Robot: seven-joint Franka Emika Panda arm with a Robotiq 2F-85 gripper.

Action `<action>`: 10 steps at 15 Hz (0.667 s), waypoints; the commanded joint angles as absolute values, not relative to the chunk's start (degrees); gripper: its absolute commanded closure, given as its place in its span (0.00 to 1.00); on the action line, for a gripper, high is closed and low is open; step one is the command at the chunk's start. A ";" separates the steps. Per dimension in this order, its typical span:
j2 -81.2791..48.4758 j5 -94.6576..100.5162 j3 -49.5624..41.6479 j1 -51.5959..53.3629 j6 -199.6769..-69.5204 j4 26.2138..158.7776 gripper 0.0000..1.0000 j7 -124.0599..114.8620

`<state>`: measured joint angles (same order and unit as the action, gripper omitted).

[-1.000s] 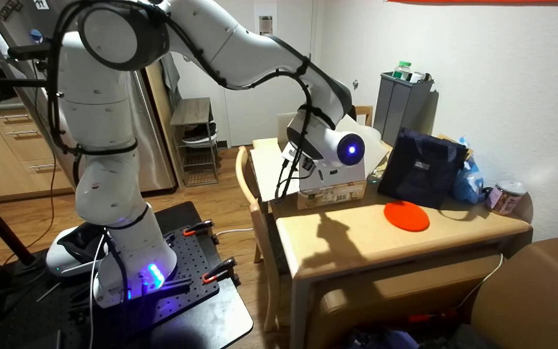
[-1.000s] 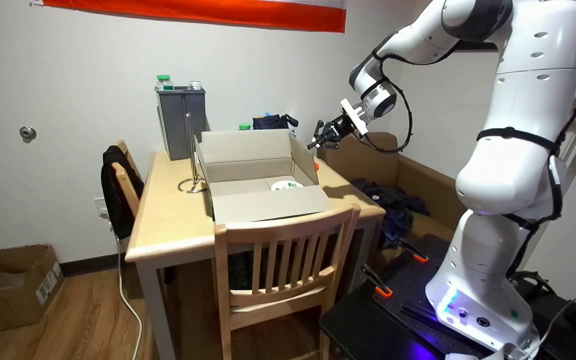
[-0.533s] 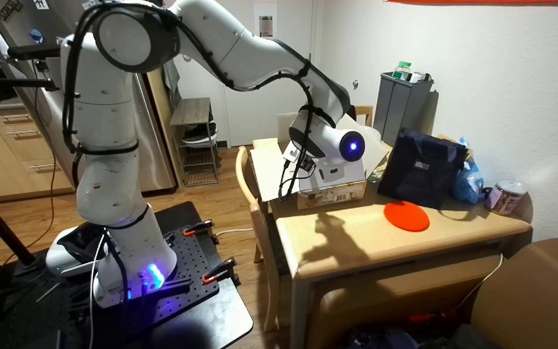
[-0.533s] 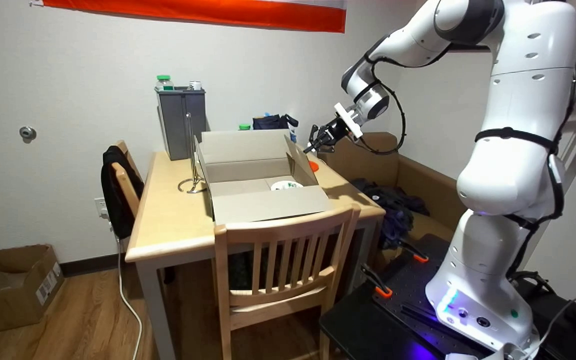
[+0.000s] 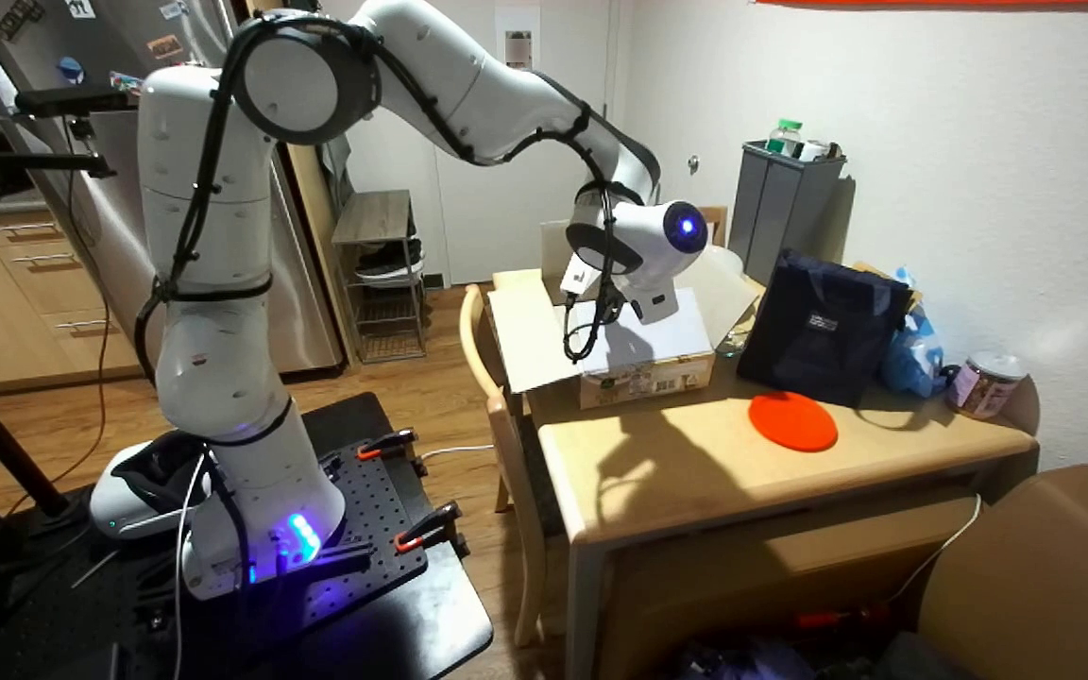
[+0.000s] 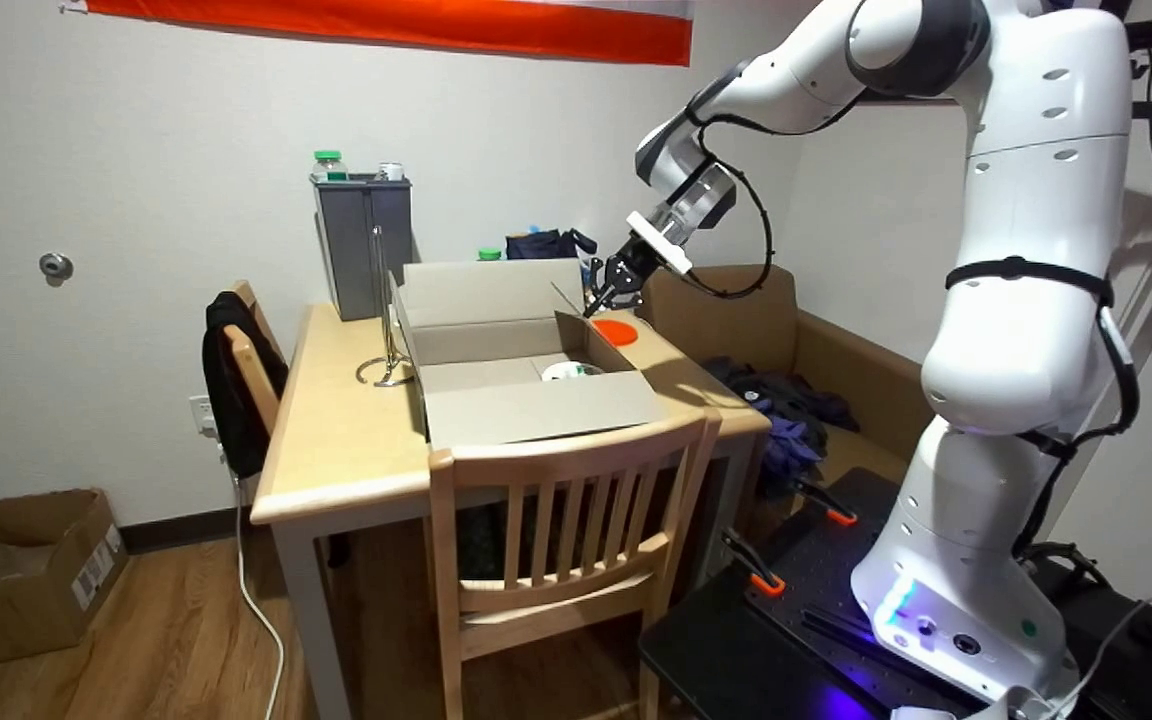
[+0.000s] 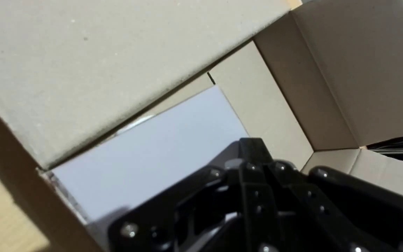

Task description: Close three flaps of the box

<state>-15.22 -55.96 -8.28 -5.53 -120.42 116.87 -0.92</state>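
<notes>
The tan box (image 5: 648, 378) stands on the table with its top mostly uncovered. One flap (image 7: 152, 150), pale on its outer face, leans inward over the opening. My gripper (image 7: 255, 150) is shut with nothing between its fingers; its tips lie against or just over that flap's outer face, though exact contact is hard to tell. In an exterior view the gripper (image 6: 591, 308) is at this flap's upper edge. Another flap (image 6: 541, 408) spreads outward on the chair side, the back flap (image 6: 491, 292) stands up, and a further flap (image 5: 555, 247) is partly hidden behind the arm.
A white plate-like item (image 6: 568, 370) lies inside the box. Around it on the table are a metal stand (image 6: 383, 330), a black bag (image 5: 818, 326), a red disc (image 5: 792, 421) and a jar (image 5: 986, 383). A chair (image 6: 566, 500) stands close against the table.
My gripper has come down and in toward the box. The flap beside it has gone from nearly upright to leaning well inward. The other flaps look the same.
</notes>
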 commanded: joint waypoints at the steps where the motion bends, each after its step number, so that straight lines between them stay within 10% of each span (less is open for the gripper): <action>1: -15.64 -47.99 -7.20 -3.34 -124.95 113.89 1.00 -7.39; 10: -16.08 -33.45 -5.63 -2.51 -127.83 114.54 1.00 -15.30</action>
<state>-16.11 -36.37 -6.55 -2.51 -126.71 114.23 -12.68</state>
